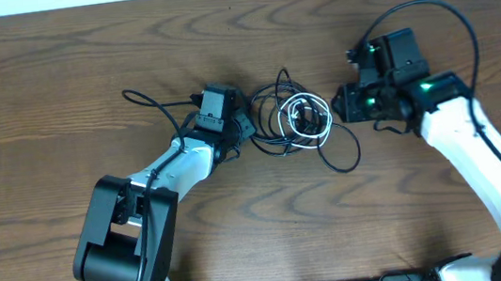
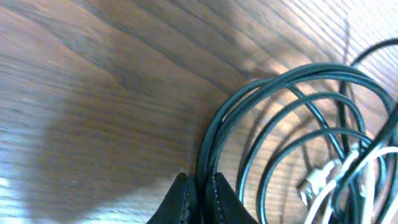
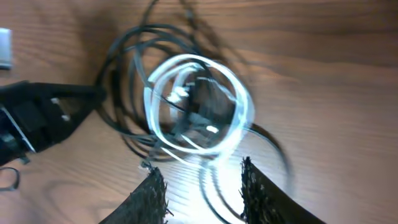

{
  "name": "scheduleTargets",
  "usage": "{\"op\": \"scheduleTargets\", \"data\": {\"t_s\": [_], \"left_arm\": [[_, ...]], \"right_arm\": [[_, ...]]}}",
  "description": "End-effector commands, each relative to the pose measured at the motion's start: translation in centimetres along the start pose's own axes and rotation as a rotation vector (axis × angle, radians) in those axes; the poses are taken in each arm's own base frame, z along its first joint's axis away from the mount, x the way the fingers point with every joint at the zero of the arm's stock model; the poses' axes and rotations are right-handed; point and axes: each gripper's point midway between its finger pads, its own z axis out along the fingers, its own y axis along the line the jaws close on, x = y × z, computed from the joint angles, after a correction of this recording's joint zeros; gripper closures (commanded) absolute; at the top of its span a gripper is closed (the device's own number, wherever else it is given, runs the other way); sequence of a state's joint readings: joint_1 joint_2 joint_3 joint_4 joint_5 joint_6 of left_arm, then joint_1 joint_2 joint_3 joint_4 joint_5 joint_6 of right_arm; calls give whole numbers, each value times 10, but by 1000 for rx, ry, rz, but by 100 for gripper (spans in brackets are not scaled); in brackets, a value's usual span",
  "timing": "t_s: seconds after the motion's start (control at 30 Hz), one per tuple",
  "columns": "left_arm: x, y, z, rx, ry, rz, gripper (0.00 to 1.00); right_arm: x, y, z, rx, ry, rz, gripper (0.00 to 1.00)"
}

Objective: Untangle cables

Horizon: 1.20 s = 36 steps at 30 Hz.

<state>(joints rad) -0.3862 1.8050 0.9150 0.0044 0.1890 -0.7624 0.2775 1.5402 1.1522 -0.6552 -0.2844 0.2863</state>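
Cables lay in 1 tangle, none separated; left gripper pinched black strands, right gripper fingers spread, empty.

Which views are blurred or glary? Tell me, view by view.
Overhead: sharp, evenly lit. Left wrist: soft, shadow darkens the table left of the black cables. Right wrist: motion-blurred, white cable smeared, glare on wood below it.

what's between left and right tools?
Overhead: only the tangle, black cables with the white cable coiled among them, lies between left tool and right tool. Left wrist shows the left tool shut on a black strand.
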Motion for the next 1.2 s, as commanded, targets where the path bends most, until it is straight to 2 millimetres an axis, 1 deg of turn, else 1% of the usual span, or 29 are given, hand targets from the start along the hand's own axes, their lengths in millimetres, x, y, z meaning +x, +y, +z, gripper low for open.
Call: {"op": "scheduleTargets", "data": {"t_s": [0.0,0.07,0.23,0.33,0.4,0.5,0.63,0.67,0.73,0.8,0.9,0.93,0.97,1.0,1.07,1.1,1.13,1.17], "left_arm": [[20,-13,0,95,109,56,92],[24,-15,-1,114,131,76,92],[25,-15,-1,111,132,74,92],[25,-15,-1,111,133,74,92],[25,-15,-1,111,133,75,92],[25,-15,-1,111,133,75,92],[25,-15,-1,111,133,75,92],[25,-15,-1,110,133,75,92],[25,-15,-1,110,133,75,92],[25,-14,-1,110,133,75,92],[25,-14,-1,110,133,75,92],[25,-15,-1,110,133,75,92],[25,-14,-1,110,133,75,92],[25,-14,-1,110,133,75,92],[25,-14,-1,110,133,75,92],[25,-14,-1,110,132,75,92],[25,-14,-1,110,132,75,92],[25,-14,-1,110,132,75,92]], "right_arm": [[14,16,30,-59,77,-4,58],[13,11,44,-23,74,-24,58],[5,-16,76,154,34,-113,57],[4,-32,91,270,19,-143,56],[2,-38,97,312,7,-163,55],[-3,-40,106,349,-14,-241,55],[-8,-48,115,412,-39,-295,52],[-8,-49,120,412,-33,-313,50],[-7,-49,125,405,-29,-330,50],[-3,-46,135,369,-14,-355,50],[12,-35,152,269,43,-399,50],[14,-35,154,262,51,-398,51],[19,-35,158,254,66,-396,53],[21,-34,159,244,74,-395,57],[27,-29,160,205,99,-392,80],[30,-26,159,183,108,-390,95],[31,-24,159,171,114,-389,99],[31,-18,156,137,117,-385,99]]}}
